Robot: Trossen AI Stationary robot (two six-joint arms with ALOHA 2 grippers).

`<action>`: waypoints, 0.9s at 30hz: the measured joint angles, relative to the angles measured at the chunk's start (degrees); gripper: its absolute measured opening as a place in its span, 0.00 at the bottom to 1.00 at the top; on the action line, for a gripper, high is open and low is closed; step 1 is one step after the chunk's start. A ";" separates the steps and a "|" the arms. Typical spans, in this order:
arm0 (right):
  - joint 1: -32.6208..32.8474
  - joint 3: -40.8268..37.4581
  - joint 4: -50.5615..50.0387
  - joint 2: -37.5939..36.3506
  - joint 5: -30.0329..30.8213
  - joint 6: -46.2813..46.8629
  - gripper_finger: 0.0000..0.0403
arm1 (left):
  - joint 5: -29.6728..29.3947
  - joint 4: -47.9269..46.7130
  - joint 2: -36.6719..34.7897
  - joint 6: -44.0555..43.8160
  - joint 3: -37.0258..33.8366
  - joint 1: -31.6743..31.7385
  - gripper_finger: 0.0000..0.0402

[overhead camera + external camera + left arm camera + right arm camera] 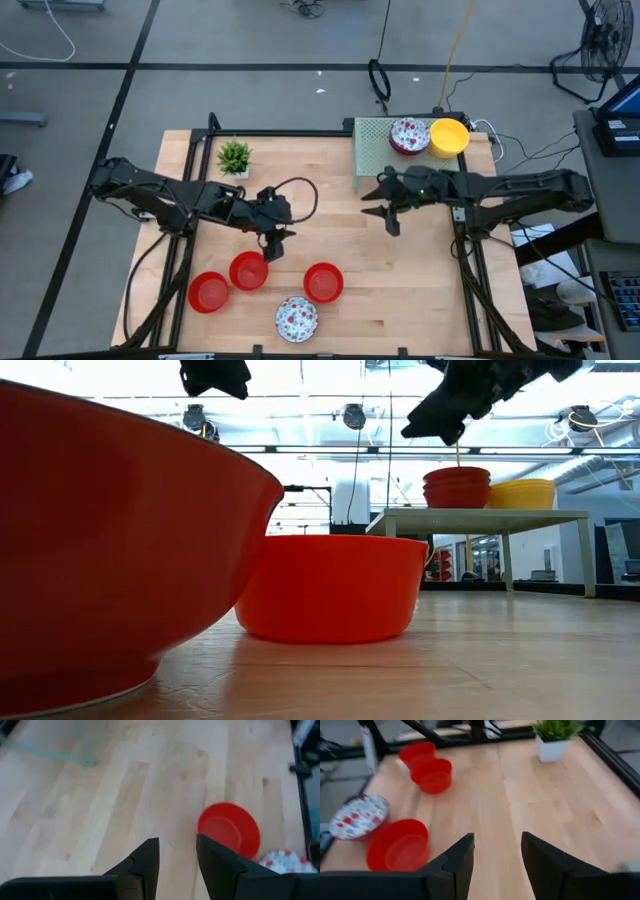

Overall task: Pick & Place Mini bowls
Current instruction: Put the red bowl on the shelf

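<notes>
Three plain red mini bowls (208, 292) (248, 270) (323, 282) and a white floral one (297, 317) rest on their bases near the table's near edge. A speckled bowl stacked in red ones (409, 136) and a yellow bowl (449, 137) sit on a raised green rack (375, 150) at the far right. My left gripper (271, 250) hovers open just beyond the middle red bowl, holding nothing; its wrist view (177, 842) shows a red bowl (229, 829) ahead. My right gripper (383, 215) hangs open over the table's middle, near the rack, and is empty (497, 837).
A small green potted plant (234, 157) stands at the far left of the table. Bare wood (330, 220) lies between the two grippers and on the near right. The low view shows the rack on legs (480, 515) standing above the tabletop.
</notes>
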 joint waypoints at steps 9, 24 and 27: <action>16.25 -4.73 13.70 0.37 8.86 6.61 0.37 | 2.38 -2.88 4.87 -2.97 -0.18 -2.25 0.40; 35.19 -4.87 17.74 0.79 31.86 9.50 0.37 | -0.12 9.55 19.43 -4.75 -0.22 -3.01 0.70; 36.37 -4.87 17.64 0.81 31.87 10.35 0.37 | -2.53 12.05 22.19 -4.53 -0.22 -2.99 0.68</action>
